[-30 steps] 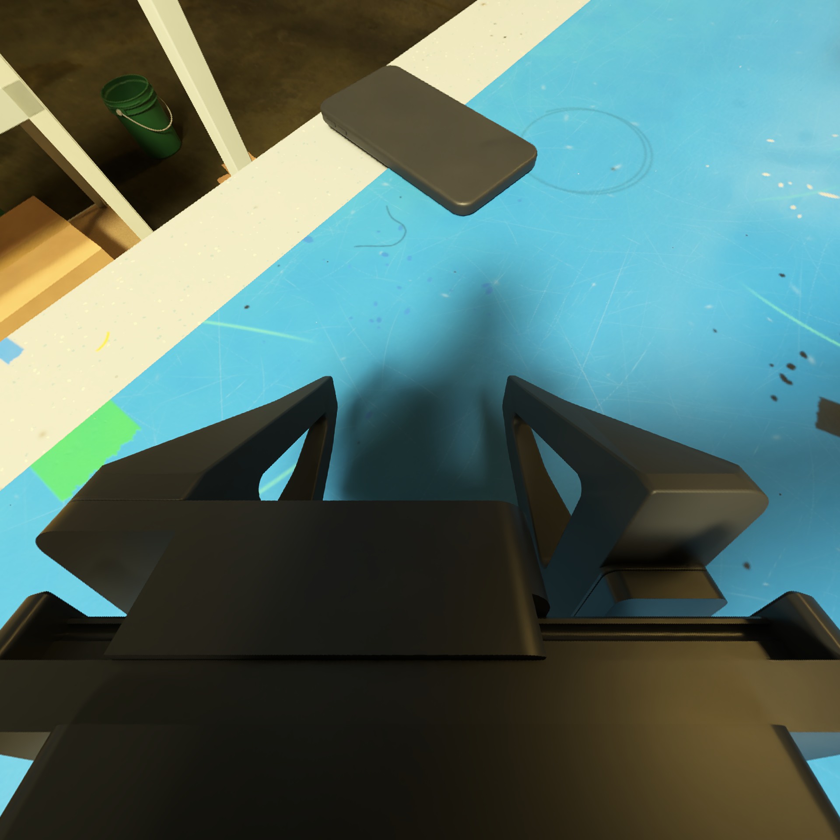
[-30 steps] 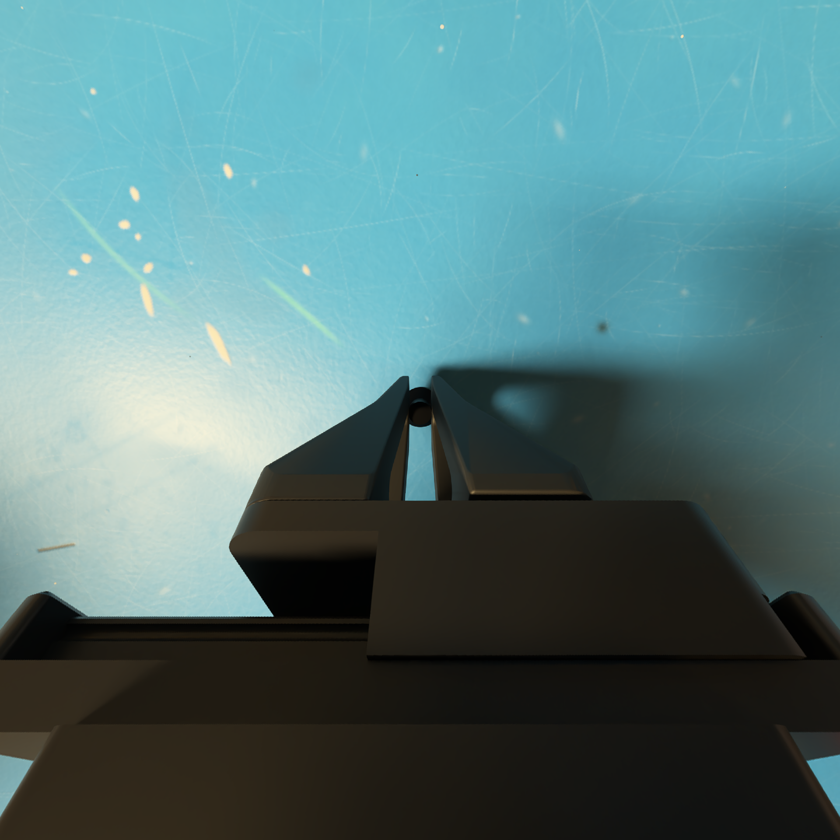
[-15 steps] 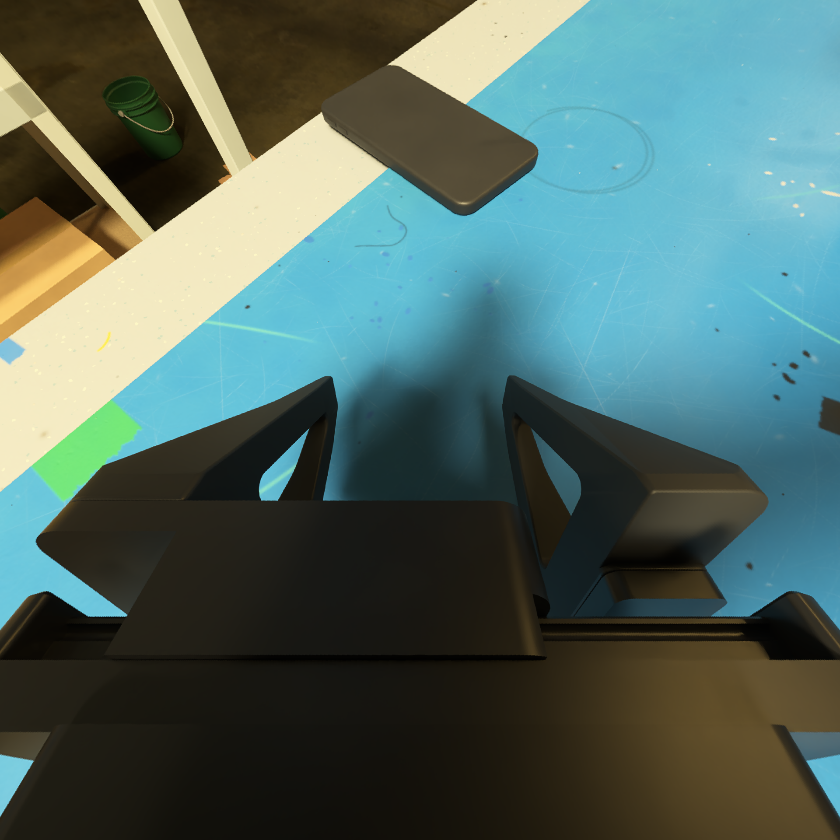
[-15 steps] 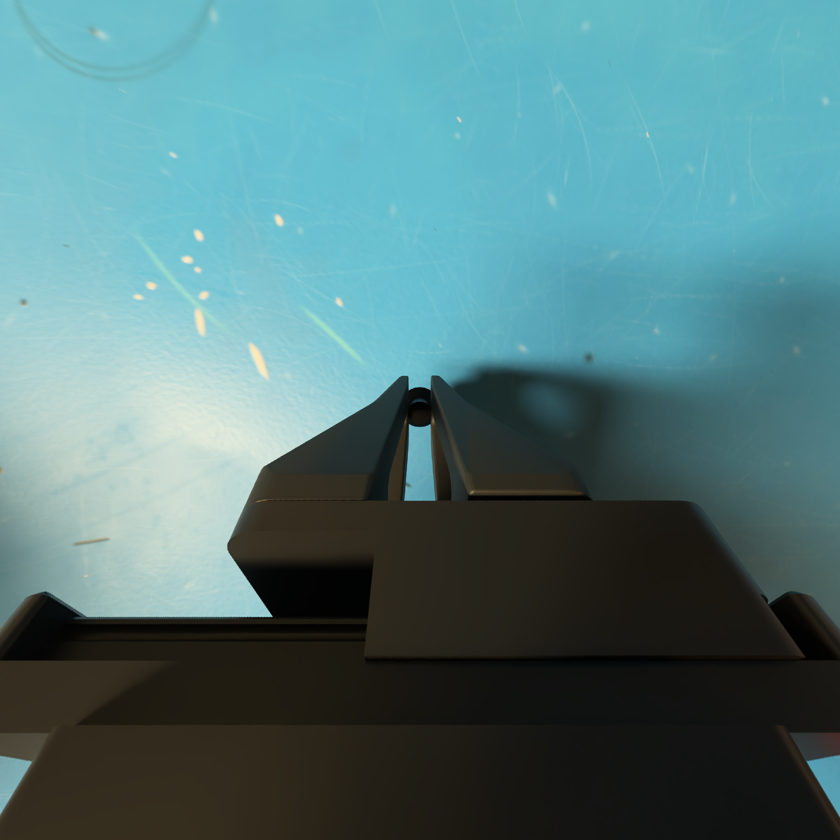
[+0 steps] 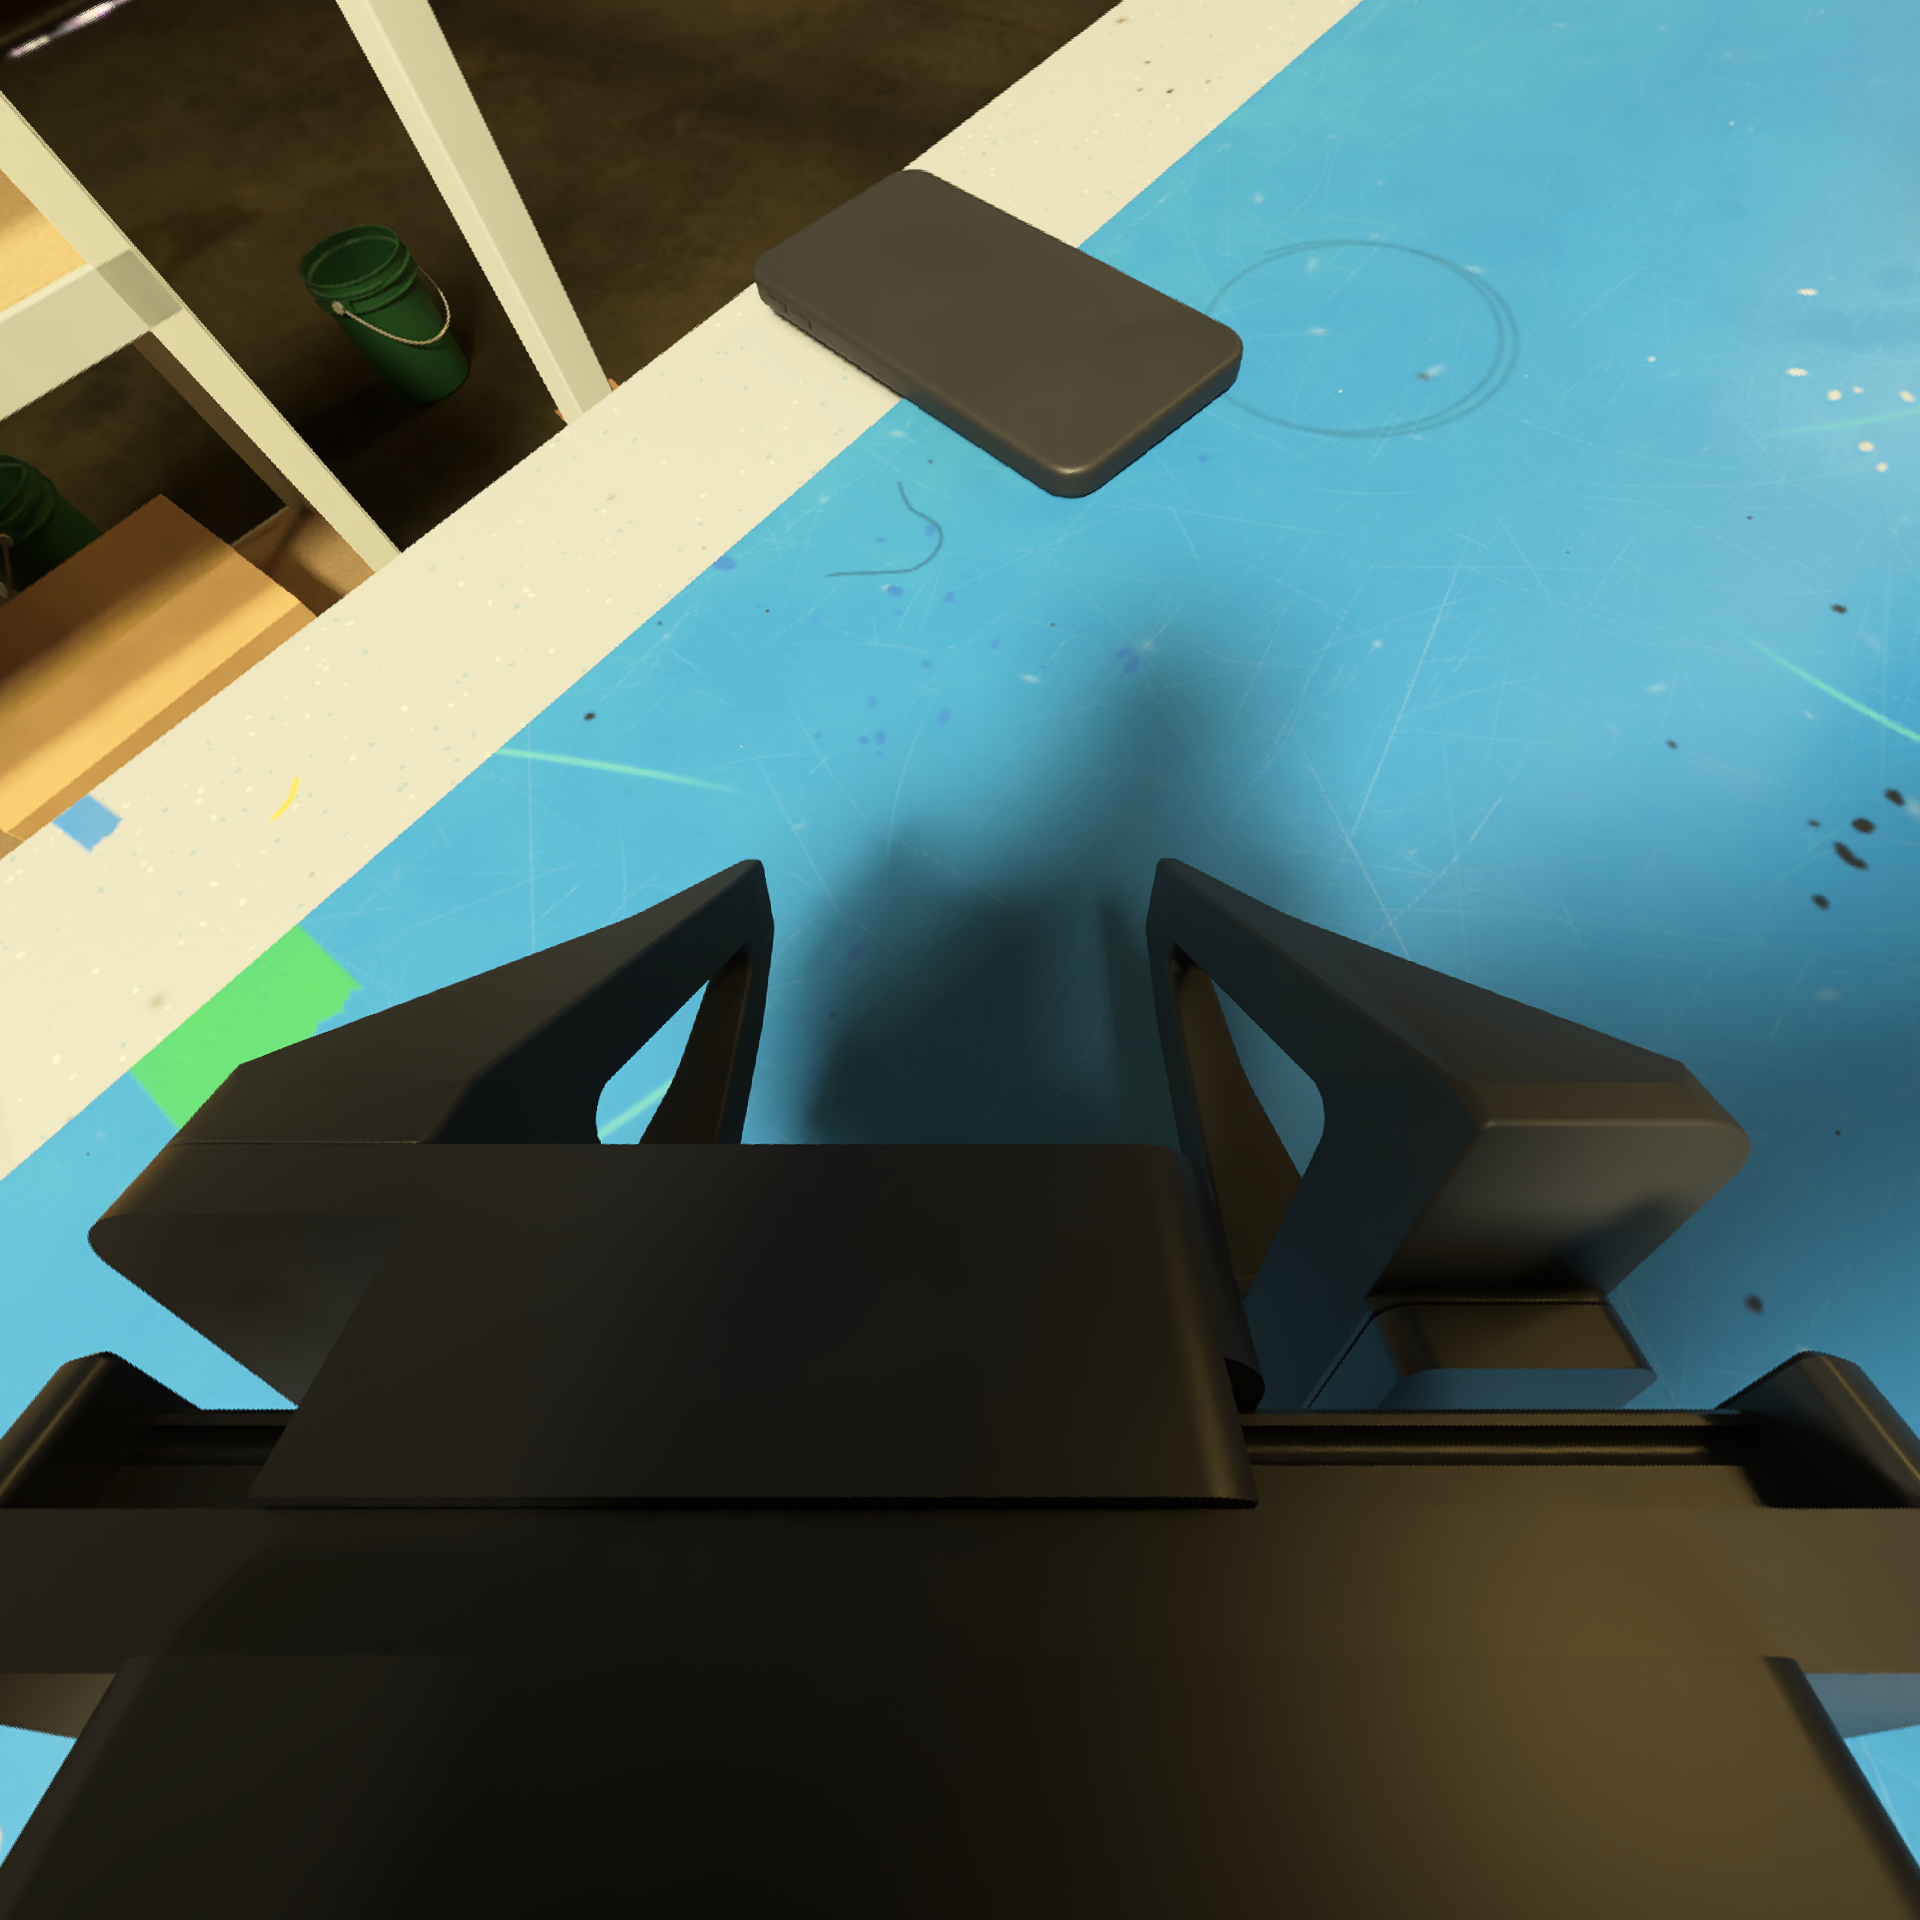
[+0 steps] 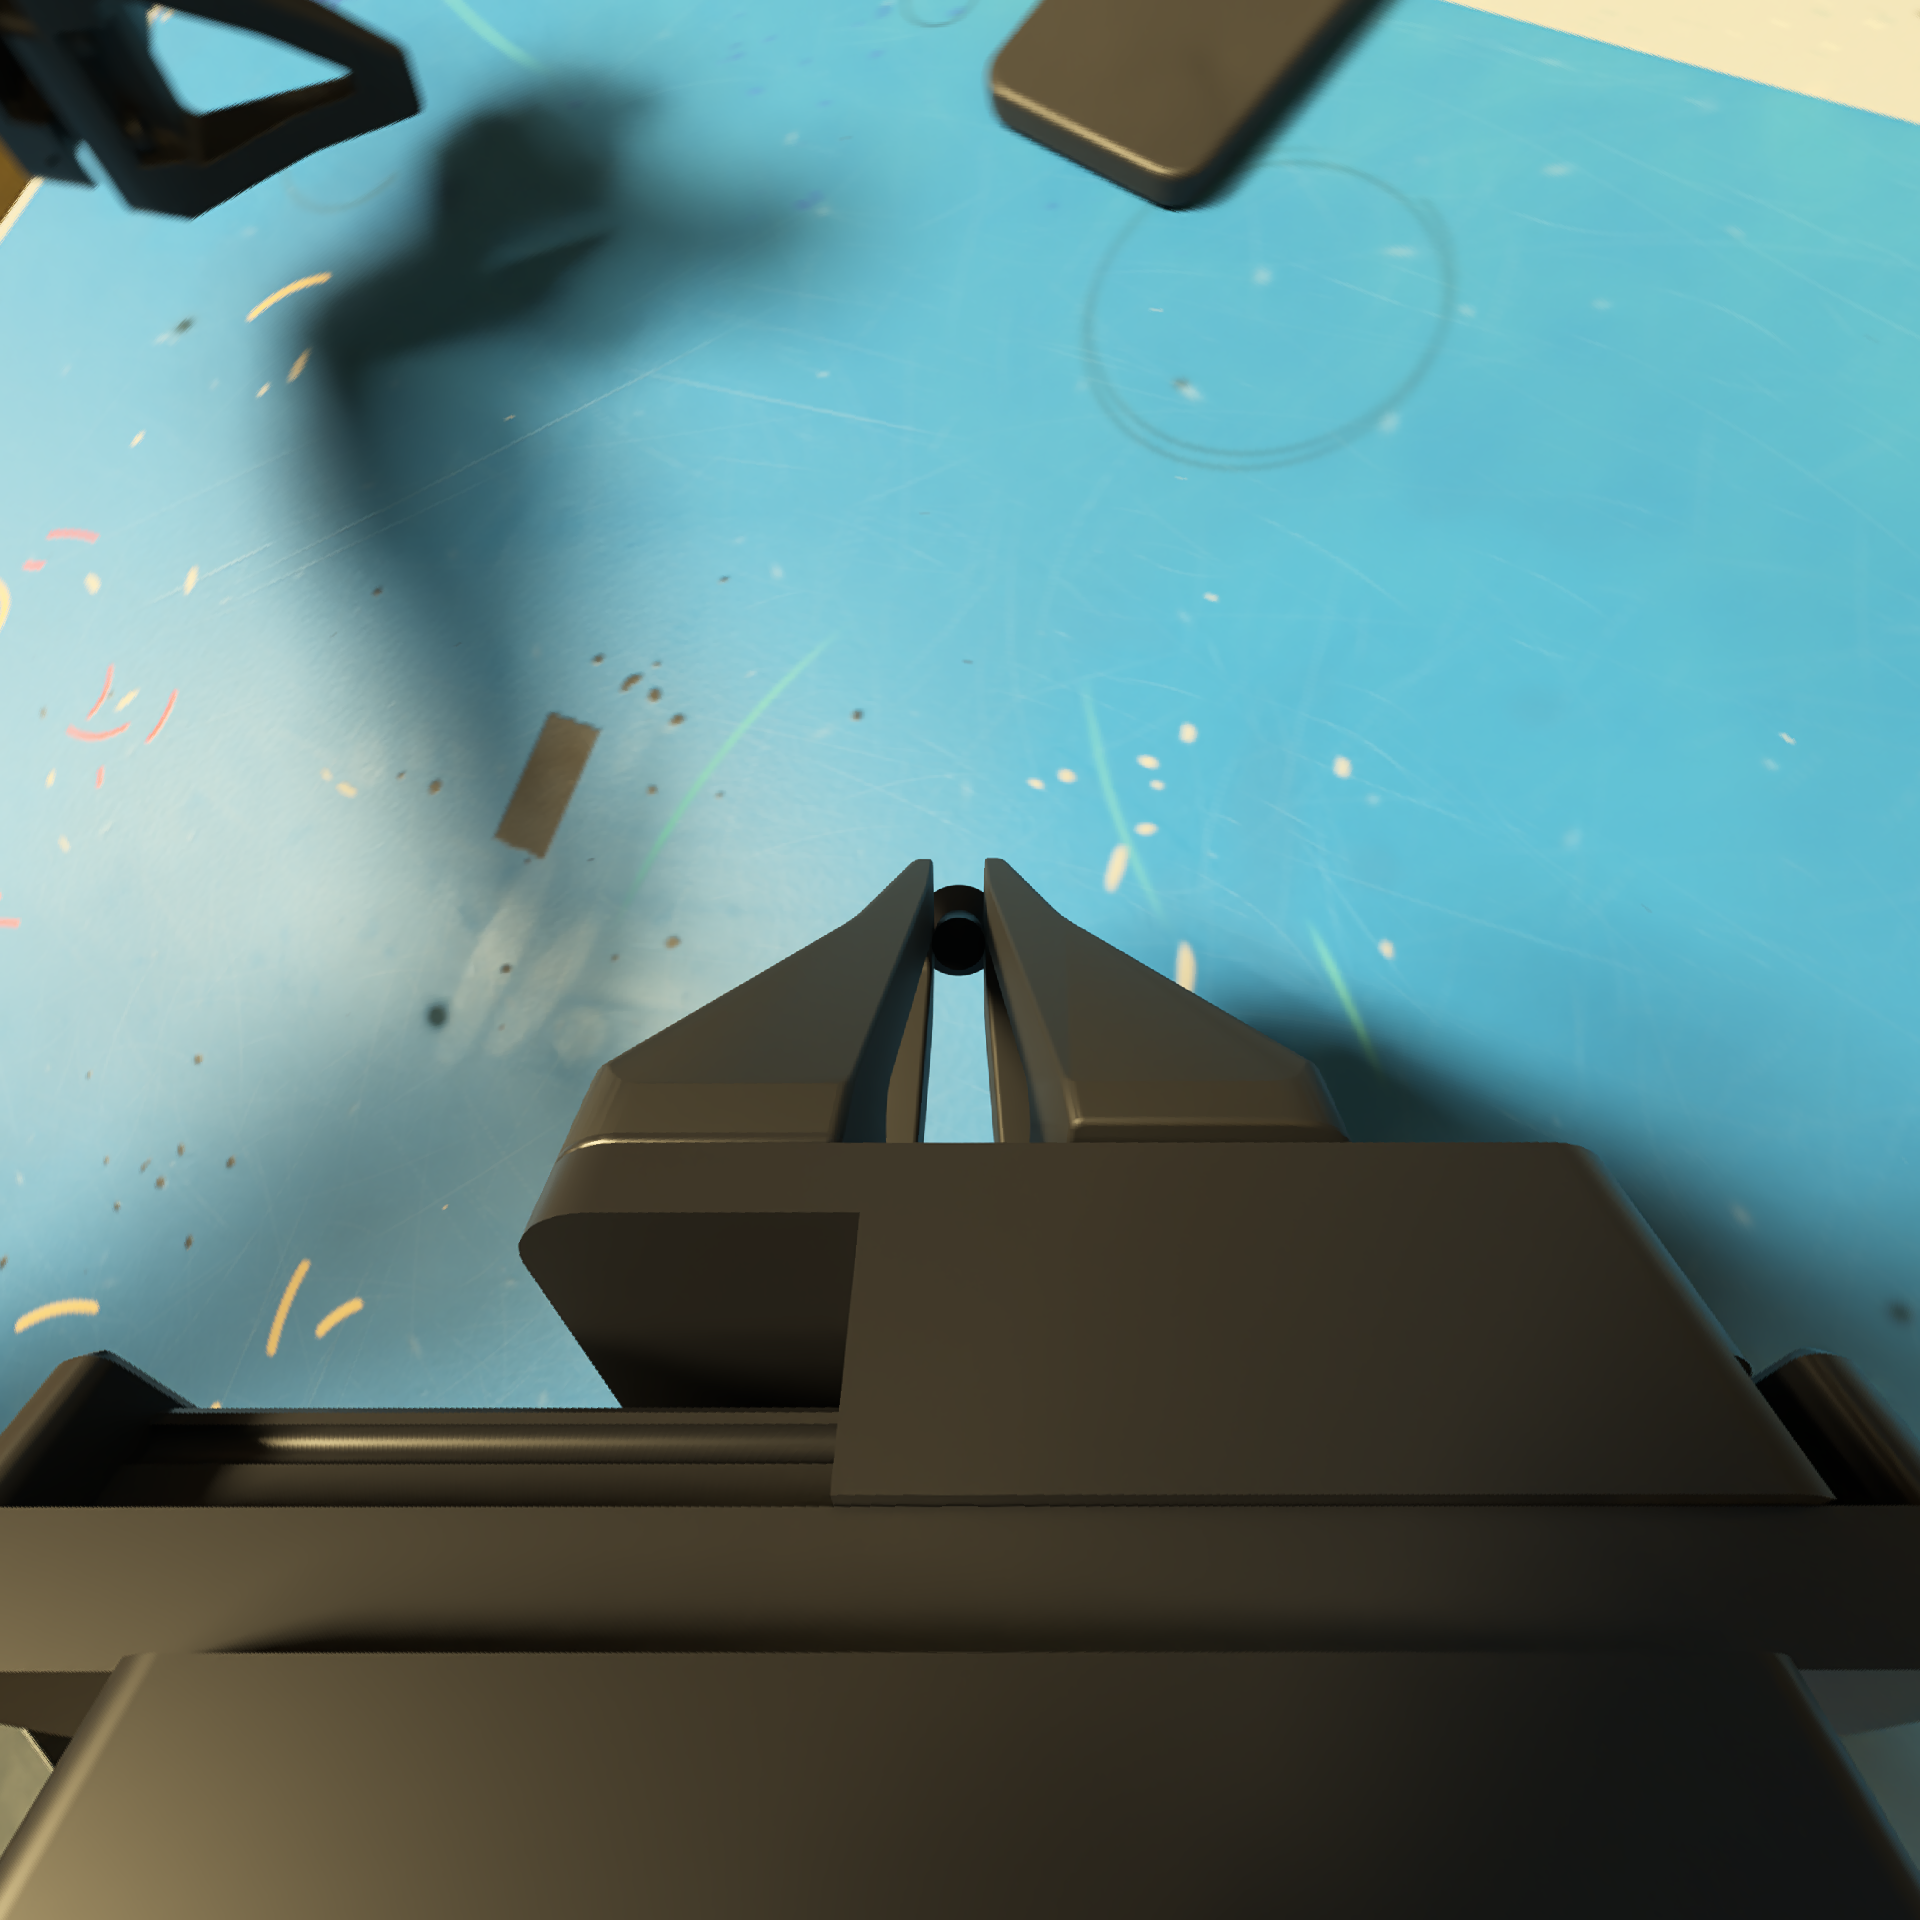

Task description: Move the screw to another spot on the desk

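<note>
Black screw (image 6: 957, 928) in right pincer (image 6: 958, 878)

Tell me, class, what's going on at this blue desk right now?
The right gripper is shut on the small dark screw, pinched between its fingertips and held above the blue desk mat. The left gripper hangs open and empty over the mat, near the cream desk edge. A flat dark phone-like slab lies half on the mat, half on that edge, untouched. The screw isn't set down yet.
</note>
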`<state>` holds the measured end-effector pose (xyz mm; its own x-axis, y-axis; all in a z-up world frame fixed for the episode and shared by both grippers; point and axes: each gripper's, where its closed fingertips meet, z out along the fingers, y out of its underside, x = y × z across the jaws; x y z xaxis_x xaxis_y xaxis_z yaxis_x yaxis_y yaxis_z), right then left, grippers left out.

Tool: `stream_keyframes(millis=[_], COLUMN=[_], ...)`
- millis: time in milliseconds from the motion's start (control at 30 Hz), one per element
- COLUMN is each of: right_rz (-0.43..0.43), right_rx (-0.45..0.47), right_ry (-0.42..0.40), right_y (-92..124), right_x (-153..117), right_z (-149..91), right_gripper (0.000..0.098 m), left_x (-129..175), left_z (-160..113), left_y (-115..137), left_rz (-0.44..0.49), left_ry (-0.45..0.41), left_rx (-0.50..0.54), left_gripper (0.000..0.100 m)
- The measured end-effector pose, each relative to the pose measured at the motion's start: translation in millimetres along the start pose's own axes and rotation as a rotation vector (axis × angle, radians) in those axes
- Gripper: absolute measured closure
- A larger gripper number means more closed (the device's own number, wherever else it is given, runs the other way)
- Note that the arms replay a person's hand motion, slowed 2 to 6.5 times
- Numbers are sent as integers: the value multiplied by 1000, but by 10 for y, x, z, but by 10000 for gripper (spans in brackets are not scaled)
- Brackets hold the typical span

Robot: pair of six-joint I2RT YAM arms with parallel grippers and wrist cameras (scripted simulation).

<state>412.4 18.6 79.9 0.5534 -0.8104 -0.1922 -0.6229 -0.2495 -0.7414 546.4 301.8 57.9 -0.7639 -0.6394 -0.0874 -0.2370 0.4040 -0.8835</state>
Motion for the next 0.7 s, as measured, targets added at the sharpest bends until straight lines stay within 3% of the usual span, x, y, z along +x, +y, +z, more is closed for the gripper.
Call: stream_keyframes(millis=[233,367,700], right_rz=[-174,-254,-308], right_rx=[-60,-103,-201], right_ry=[-96,-111,-66], right_y=[55,114,187], right_x=[-419,-566,-693], right_z=[155,261,539], right_gripper=[898,898,898], left_x=[4,4,-2], left_z=[-3,-3,-3], left_y=[-1,-1,-2], left_rz=[3,3,7], left_ry=[-2,-2,-6], left_rx=[2,2,2], left_gripper=[390,392,397])
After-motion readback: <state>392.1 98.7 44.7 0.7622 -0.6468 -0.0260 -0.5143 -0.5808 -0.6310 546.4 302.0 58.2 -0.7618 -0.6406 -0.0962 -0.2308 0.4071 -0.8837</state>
